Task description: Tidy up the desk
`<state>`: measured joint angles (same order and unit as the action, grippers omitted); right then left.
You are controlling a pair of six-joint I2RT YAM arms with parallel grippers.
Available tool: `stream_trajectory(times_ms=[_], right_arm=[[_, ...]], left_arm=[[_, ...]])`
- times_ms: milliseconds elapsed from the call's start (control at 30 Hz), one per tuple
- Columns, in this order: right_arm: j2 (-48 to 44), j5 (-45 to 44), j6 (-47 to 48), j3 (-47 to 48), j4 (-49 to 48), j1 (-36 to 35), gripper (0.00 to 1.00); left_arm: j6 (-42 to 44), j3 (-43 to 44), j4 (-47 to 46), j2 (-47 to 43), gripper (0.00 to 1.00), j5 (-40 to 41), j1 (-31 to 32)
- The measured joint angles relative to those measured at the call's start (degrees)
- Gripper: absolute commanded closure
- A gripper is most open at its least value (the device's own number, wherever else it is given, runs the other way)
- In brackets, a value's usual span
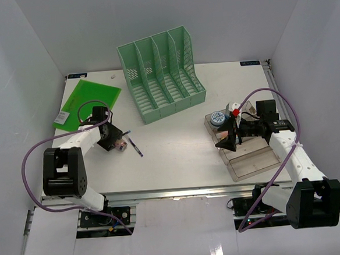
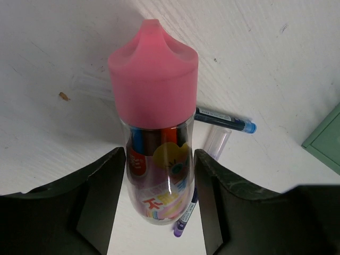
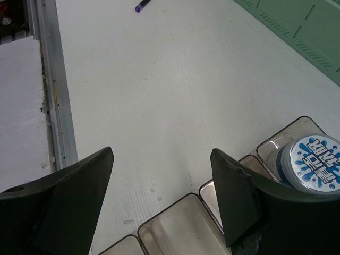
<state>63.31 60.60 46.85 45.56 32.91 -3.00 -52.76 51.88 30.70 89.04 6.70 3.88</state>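
Both fingers of the left gripper (image 1: 117, 144) are pointing down at a small bottle (image 1: 122, 146) near the left edge of the desk (image 1: 178, 156) in the top view. A pen (image 1: 136, 147) is lying just to the bottle's right. A green file rack (image 1: 163, 72) is standing at the middle of the far edge, and a green folder (image 1: 92, 98) is lying in the far left corner. The right gripper (image 1: 226, 136) is hanging over a clear tray (image 1: 251, 160) by the right edge, where a round tub (image 1: 218, 118) is sitting at the tray's far end.

In the left wrist view, the black fingers (image 2: 101, 196) are flanking the clear bottle (image 2: 156, 175), which is wearing a pink cap (image 2: 153, 79) and holding colourful sticks. The fingers are sitting narrowly at its sides, but it is not possible to tell whether they are pressing on it. A blue pen (image 2: 223, 119) is lying on the white desk behind the bottle.

In the right wrist view, the fingers (image 3: 79, 196) are standing wide apart and holding nothing. They are hovering over bare desk just beside the tray's compartments (image 3: 175, 223). The blue-and-white tub (image 3: 313, 162) is resting in a corner compartment, and the desk's metal front rail (image 3: 50, 79) is running along the left of the view.
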Motion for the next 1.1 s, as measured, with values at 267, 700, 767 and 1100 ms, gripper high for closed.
stream_trajectory(times_ms=[267, 700, 767, 1100], right_arm=[[0.0, 0.0, 0.0, 0.0, 0.0, 0.0, 0.2], [0.0, 0.5, -0.2, 0.0, 0.0, 0.0, 0.2], [0.0, 0.8, -0.2, 0.0, 0.0, 0.0, 0.19], [5.6, 11.0, -0.7, 1.4, 3.9, 0.8, 0.16]], left_arm=[[0.8, 0.0, -0.3, 0.4, 0.53, 0.4, 0.0], [4.3, -0.2, -0.3, -8.4, 0.95, -0.6, 0.0], [5.6, -0.7, -0.6, -13.1, 1.0, -2.0, 0.0], [12.8, -17.8, -23.3, -28.8, 1.0, -35.1, 3.0]])
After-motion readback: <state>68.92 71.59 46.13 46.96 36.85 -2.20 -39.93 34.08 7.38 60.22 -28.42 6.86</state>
